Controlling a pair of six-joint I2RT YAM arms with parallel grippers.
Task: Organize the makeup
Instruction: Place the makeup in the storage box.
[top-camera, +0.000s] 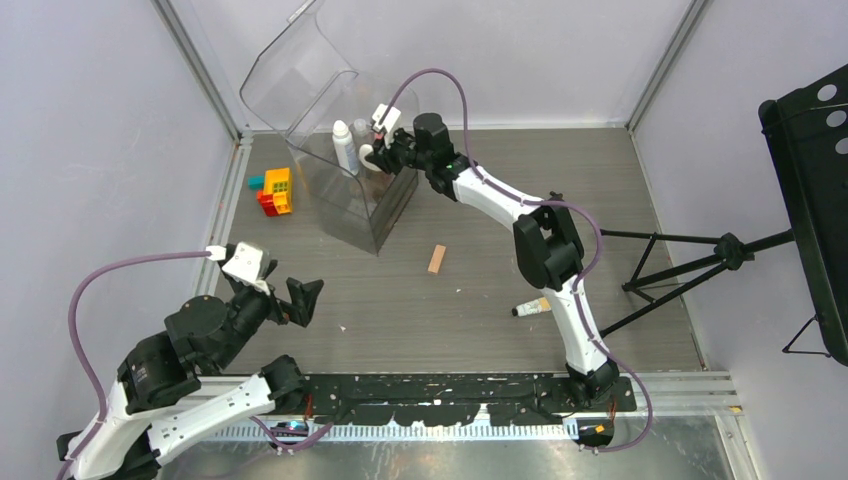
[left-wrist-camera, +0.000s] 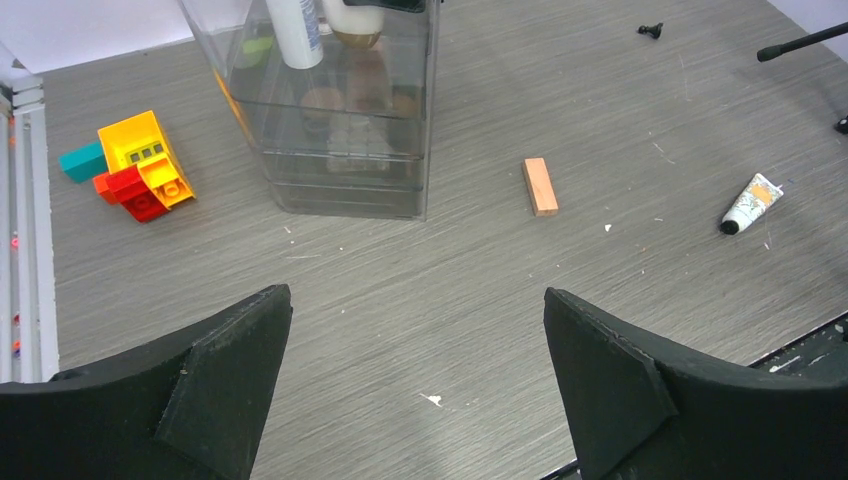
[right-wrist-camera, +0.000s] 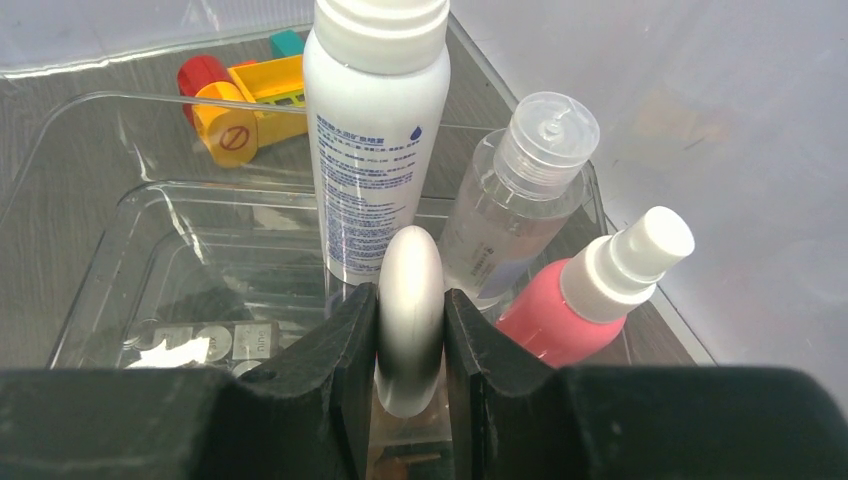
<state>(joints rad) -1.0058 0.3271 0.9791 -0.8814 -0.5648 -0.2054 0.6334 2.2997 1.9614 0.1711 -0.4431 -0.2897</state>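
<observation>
Three bottles, the white bottle (right-wrist-camera: 375, 150), clear bottle (right-wrist-camera: 520, 200) and pink bottle (right-wrist-camera: 560, 310), stand close together in the top tray of the clear case (top-camera: 350, 205). Just before them hangs the right gripper (right-wrist-camera: 408, 302), its fingers (right-wrist-camera: 340, 350) clamped on the white oval compact (right-wrist-camera: 410, 265), held on edge. The left gripper (left-wrist-camera: 415, 295) hovers over the table (left-wrist-camera: 600, 100), fingers (left-wrist-camera: 230, 380) wide apart. The cream tube (left-wrist-camera: 752, 203) and a peach sponge (left-wrist-camera: 540, 186) lie on the table, well apart. Toy bricks (left-wrist-camera: 135, 165) sit left of the case.

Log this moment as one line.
right gripper: shut on compact, over case | left gripper: open, above table | in case top: white bottle, clear bottle, pink bottle | on table: tube, peach sponge
</observation>
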